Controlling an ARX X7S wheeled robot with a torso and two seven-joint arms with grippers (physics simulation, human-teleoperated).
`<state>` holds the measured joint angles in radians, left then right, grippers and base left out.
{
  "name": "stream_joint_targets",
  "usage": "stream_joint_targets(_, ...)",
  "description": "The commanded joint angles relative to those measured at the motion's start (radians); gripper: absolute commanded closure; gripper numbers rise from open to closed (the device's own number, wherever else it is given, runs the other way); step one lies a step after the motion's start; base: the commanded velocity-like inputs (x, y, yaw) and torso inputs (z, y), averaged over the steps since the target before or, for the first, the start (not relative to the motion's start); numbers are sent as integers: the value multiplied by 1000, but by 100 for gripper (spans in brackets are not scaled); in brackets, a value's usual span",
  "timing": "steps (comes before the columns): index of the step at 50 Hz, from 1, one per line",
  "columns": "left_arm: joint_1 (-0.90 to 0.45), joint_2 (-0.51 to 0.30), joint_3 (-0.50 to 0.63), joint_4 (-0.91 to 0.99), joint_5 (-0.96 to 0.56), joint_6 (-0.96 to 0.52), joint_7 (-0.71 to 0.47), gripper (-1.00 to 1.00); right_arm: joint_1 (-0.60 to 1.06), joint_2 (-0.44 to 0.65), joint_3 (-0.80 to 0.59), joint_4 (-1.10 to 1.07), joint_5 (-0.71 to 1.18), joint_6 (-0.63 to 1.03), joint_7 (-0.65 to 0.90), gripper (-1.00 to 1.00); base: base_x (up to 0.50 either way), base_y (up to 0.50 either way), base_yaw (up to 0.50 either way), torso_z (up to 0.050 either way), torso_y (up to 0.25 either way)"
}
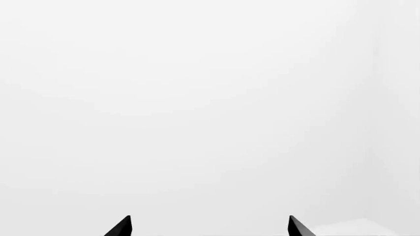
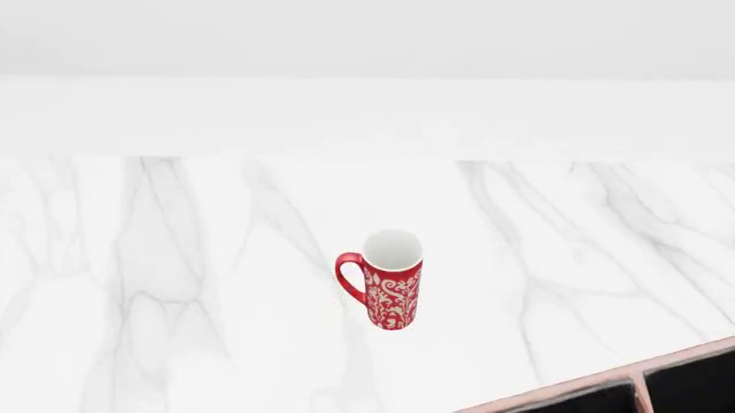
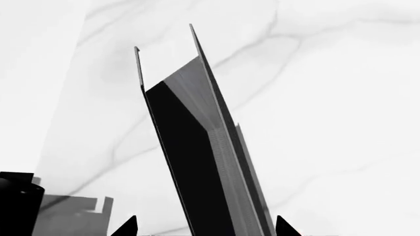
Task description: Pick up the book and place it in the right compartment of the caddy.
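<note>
In the right wrist view the book (image 3: 196, 162) stands on end between my right gripper's (image 3: 206, 231) fingers, its black cover and grey page edges rising over the marble. The jaws are open: one fingertip sits close to the book's side, while the other is clearly apart from it. My left gripper (image 1: 210, 228) is open with nothing between its tips and faces a blank white surface. Only a corner of the caddy (image 2: 597, 383) shows in the head view at the bottom right, with a pale pinkish rim and black interior. The head view shows neither the grippers nor the book.
A red patterned mug (image 2: 388, 288) stands upright in the middle of the white marble counter (image 2: 172, 284), its handle pointing left. A white wall (image 2: 367, 112) runs along the counter's far side. A dark object (image 3: 16, 204) sits at the right wrist view's edge.
</note>
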<state>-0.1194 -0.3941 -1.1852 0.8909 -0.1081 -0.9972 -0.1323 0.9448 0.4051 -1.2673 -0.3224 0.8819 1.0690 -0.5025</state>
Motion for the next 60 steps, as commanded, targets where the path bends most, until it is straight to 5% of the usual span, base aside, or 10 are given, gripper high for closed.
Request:
stream_joint_targets(1,3,5,6,-2,2,6,-3,-100,-5,0,-17,21,-17,-19,-12,-100,0,0,0,0,0)
stream_joint_targets(3,4,6,8,-4,2,8,-3,-100,-7,3,-21,19,-30,-31,-8,-100,0,0,0,0,0)
stream_joint_targets(4,3,6,8,-4,2,8,-4,-100,-8,3,-20,20,-30,-31,-6,100,0,0,0,0,0)
stream_joint_targets(26,13,18,10,-17,6,31,-4,-100,-8,3,-5,16,-29,-47,15,100,0,0,0,0,0)
stream_joint_targets(60,5,10,15,-11,0,18,-6,-100,248,-25,524,-9,410,186,508,100,0,0,0,0,0)
